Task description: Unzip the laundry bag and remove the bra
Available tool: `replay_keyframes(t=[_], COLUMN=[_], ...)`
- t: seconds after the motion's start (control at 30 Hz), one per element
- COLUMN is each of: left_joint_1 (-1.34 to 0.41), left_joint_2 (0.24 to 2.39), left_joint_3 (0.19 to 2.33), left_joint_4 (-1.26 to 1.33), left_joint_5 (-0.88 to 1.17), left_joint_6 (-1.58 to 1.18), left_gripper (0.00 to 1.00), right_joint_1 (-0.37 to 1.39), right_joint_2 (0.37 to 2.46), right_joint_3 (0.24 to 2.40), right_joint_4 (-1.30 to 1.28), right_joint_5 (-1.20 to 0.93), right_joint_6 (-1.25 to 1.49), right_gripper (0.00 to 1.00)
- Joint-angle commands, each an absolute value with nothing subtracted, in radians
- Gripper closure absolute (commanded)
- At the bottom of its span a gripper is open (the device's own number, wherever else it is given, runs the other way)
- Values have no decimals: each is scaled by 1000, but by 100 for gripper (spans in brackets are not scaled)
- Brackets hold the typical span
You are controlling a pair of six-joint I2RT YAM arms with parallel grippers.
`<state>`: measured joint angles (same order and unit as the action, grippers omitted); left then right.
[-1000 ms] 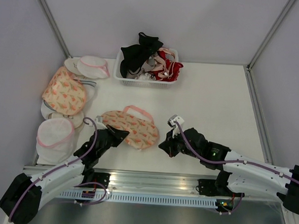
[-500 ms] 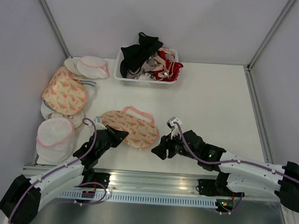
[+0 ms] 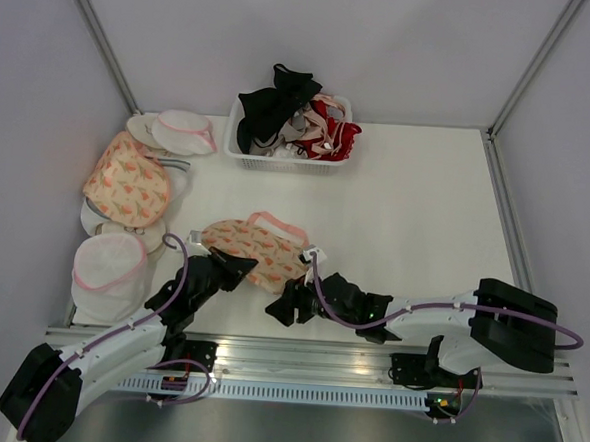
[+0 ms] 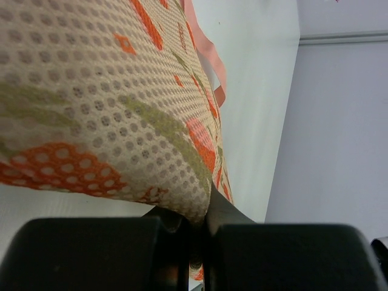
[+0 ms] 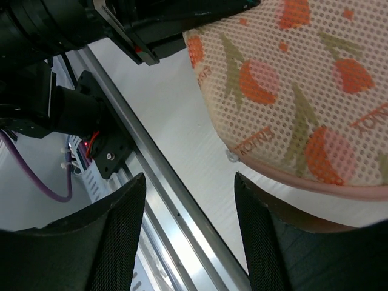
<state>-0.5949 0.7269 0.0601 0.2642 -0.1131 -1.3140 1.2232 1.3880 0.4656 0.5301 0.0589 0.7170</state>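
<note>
The laundry bag [image 3: 258,247], peach with an orange leaf print and a pink rim, lies on the table's near middle. My left gripper [image 3: 240,268] is shut on its near-left edge; in the left wrist view the mesh fabric [image 4: 121,91] runs down into the closed jaws of that gripper [image 4: 199,221]. My right gripper [image 3: 280,306] stands open just in front of the bag's near rim. In the right wrist view the bag [image 5: 303,91] fills the upper right, and a small zipper pull [image 5: 232,156] hangs at its rim above the open gripper [image 5: 189,179]. The bra is hidden.
A white basket [image 3: 333,165] of black and red bras stands at the back. A second leaf-print pouch [image 3: 127,179] and white mesh pouches [image 3: 110,262] lie along the left wall. The metal rail [image 5: 157,200] at the table's near edge runs close under my right gripper.
My right gripper has opened and moved left along the near edge, up to the bag's front rim. The left gripper has kept its hold and place.
</note>
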Motion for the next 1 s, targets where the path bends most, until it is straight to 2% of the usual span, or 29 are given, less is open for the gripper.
replay_keyframes(t=[0.0, 0.43, 0.97], left_joint_1=[-592, -592, -592], left_joint_2=[723, 687, 713], left_joint_3=[54, 34, 48], left_joint_4=[339, 353, 373], left_joint_5=[-81, -46, -32], left_joint_6=[-1367, -1397, -1408], left_gripper=[98, 98, 98], right_joint_1=[1246, 1262, 1285], right_joint_2=[1431, 1443, 1446], right_joint_3=[509, 563, 571], right_joint_4=[660, 543, 446], right_joint_5=[130, 334, 465], right_joint_6=[779, 735, 712], right_gripper=[36, 42, 46])
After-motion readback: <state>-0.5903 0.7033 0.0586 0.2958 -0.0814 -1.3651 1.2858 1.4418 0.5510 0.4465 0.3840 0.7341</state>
